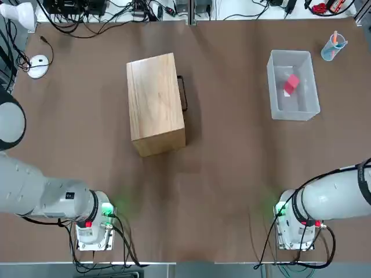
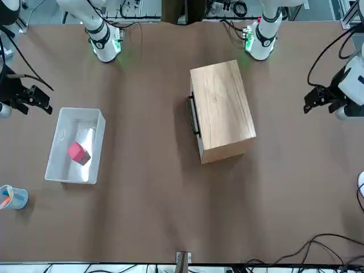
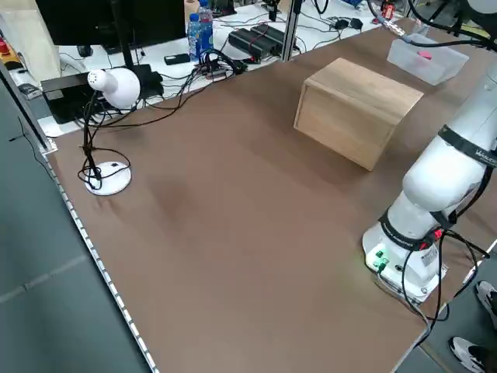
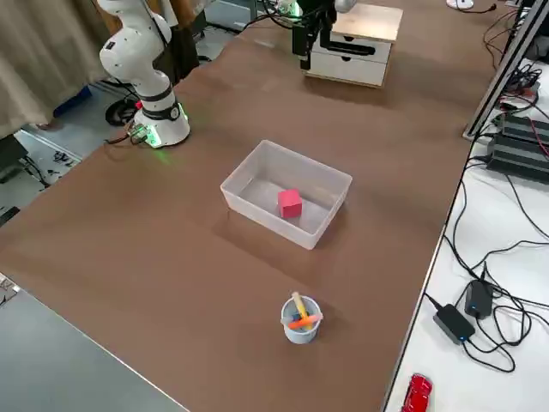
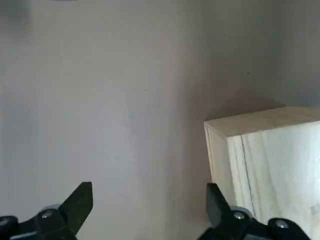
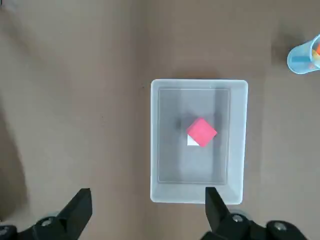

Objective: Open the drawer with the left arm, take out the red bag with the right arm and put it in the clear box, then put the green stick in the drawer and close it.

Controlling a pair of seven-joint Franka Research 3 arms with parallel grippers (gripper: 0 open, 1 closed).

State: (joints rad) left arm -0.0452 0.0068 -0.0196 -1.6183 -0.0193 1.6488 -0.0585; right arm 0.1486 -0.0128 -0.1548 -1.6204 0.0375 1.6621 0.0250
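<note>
- Left tool [image 5: 150, 187]: released, its two fingers standing wide apart with nothing between them; it hangs above the bench [image 1: 232, 174], off to the robot's left of the wooden cabinet [image 1: 155, 101].
- Right tool [image 6: 149, 191]: released as well, fingers wide apart and holding nothing; it is up above the bench at the robot's right, with the clear box [image 6: 170, 192] in its wrist view.
- Red bag [image 6: 201, 132]: inside the clear box, resting on its floor; it looks like a small pink-red block, with a white label [image 6: 192, 141] showing at its edge.
- Clear box: upright and open-topped on the bench, well apart from the cabinet, on the robot's right; its walls are translucent.
- Cabinet: pale wood on the outside, standing at a slight slant; the side with the black handles faces towards the clear box.
- Drawers: an upper drawer [image 4: 376, 53] and a lower drawer [image 4: 345, 69], both with pale fronts; both appear shut.
- Bluish cup [image 4: 301, 331]: upright near the clear box, on the side away from the cabinet; an orange stick [image 4: 304, 323] and a yellow one [image 4: 299, 304] stick out of it.
</note>
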